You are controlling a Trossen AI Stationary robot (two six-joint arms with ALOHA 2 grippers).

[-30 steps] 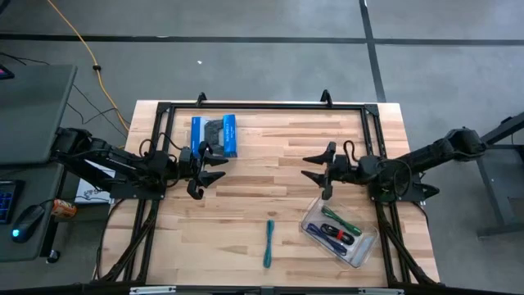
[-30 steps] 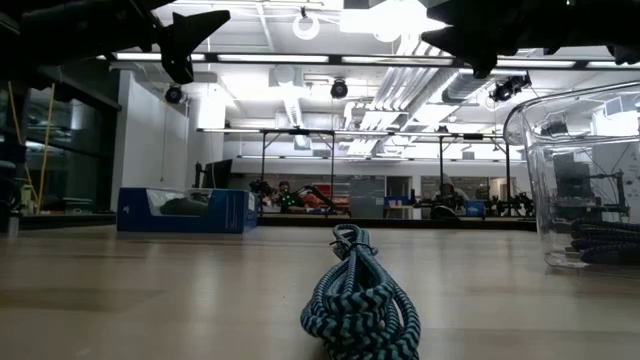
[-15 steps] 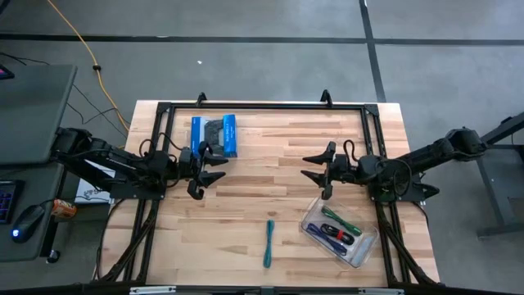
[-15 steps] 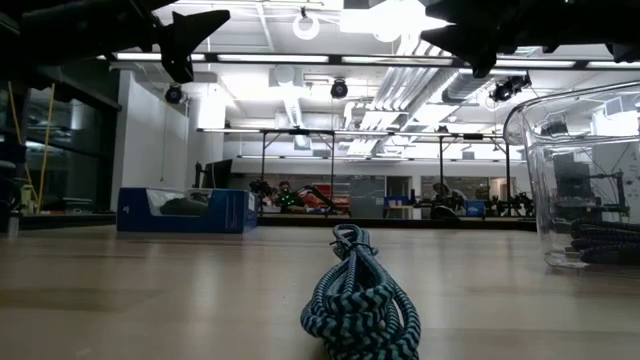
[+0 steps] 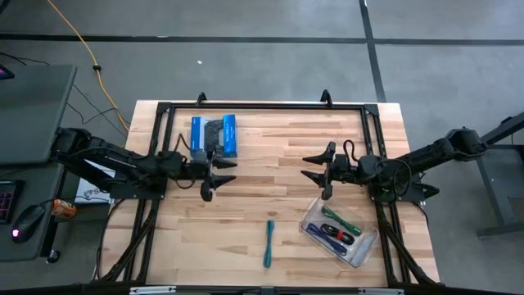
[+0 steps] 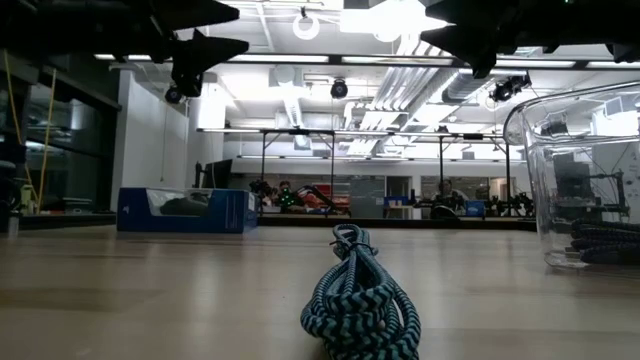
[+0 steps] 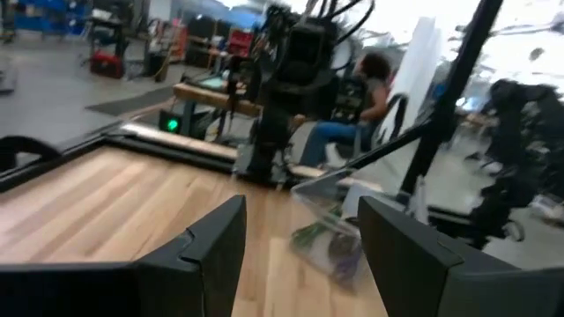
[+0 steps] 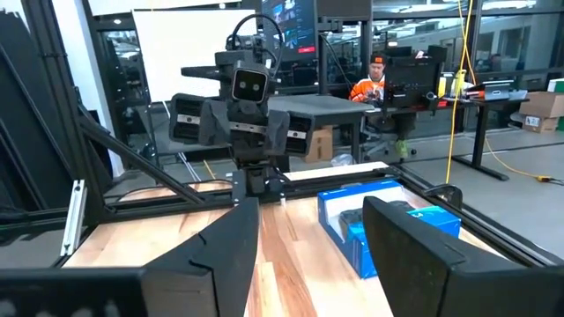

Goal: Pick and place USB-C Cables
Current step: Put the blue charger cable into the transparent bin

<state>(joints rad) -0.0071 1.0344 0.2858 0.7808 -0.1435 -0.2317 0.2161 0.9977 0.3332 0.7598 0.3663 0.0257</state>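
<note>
The left gripper (image 5: pixel 215 179) has just moved. A second ago it hung closer to its own side of the table (image 5: pixel 278 147). Now it has reached farther toward the middle, and its tips still point across toward the right arm. Its fingers are spread apart and hold nothing. The right gripper (image 5: pixel 321 174) has not moved at all. Its fingers are open too, with nothing in them.

The teal cable (image 5: pixel 268 242) lies alone on the wood near the front edge, between the two arms. In the low view it sits as a braided bundle (image 6: pixel 358 300) right in front. The green cable (image 5: pixel 342 220), the purple cable (image 5: pixel 338 233) and the black cable with a red band (image 5: pixel 329 234) already lie in the clear box (image 5: pixel 360 254) on the right side. The blue box (image 5: pixel 214 135) sits at the back, not touched.

So only one cable looks left to put away. The left arm seems to be starting toward it, but it is high up and well apart from it.
</note>
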